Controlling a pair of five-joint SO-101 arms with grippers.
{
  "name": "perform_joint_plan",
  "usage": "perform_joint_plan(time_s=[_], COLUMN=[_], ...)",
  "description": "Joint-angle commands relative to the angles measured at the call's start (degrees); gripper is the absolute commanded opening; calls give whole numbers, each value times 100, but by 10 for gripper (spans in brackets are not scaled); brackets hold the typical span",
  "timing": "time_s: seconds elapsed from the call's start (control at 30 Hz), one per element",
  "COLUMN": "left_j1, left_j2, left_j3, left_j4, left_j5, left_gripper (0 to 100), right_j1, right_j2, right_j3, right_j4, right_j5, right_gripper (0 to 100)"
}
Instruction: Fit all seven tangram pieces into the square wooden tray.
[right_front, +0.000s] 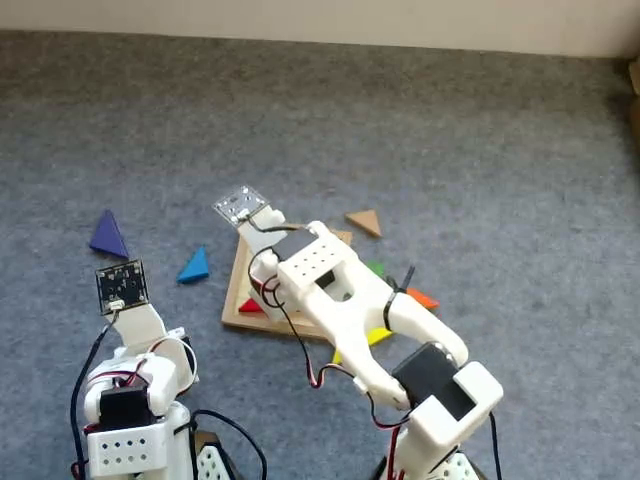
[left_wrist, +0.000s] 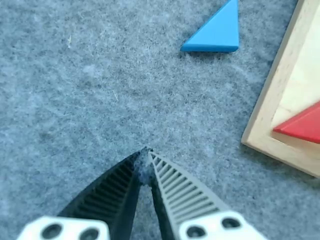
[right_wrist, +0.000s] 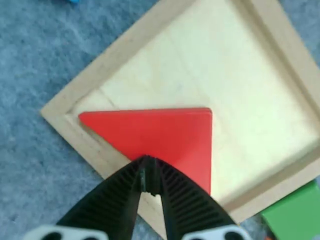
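Both closed: right gripper (right_wrist: 149, 165) over tray (right_wrist: 107, 70), left gripper (left_wrist: 146, 154) over carpet (left_wrist: 75, 75)

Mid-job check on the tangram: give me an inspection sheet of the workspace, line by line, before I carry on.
Surface: grey carpet.
Job's things: square wooden tray holds one red triangle. Lying outside it are a dark blue triangle, light blue triangle, tan triangle, green piece, orange piece and yellow piece.
Clutter: nothing seen.
Grippers: left gripper shut, empty, low over the carpet beside the tray. Right gripper shut, empty, over the red triangle's edge.
Cables: black and red wires run along the arms, none on the loose pieces.
Surroundings: pale wall strip beyond the carpet.
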Motion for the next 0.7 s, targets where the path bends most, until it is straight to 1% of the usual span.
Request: perform_joint_plan(time_s=[0.0,0.1,0.2,0.67], left_j1=[-92,-92,-92,-92], left_j2=[-242,-242,-242,-242], left_j3=[110,110,110,110], left_j4=[26,26,26,26], left_j5=[44,44,44,44], left_gripper=[6,6,6,6], right_j1=[-66,-163,-259,-233], right_j2=[-57,-57,-92,-110], right_j3=[13,22,4,-40], right_j4=[-180,-101,251,1068], right_j5=[-44,-141,-149,-149], right_gripper=[5,5,5,5])
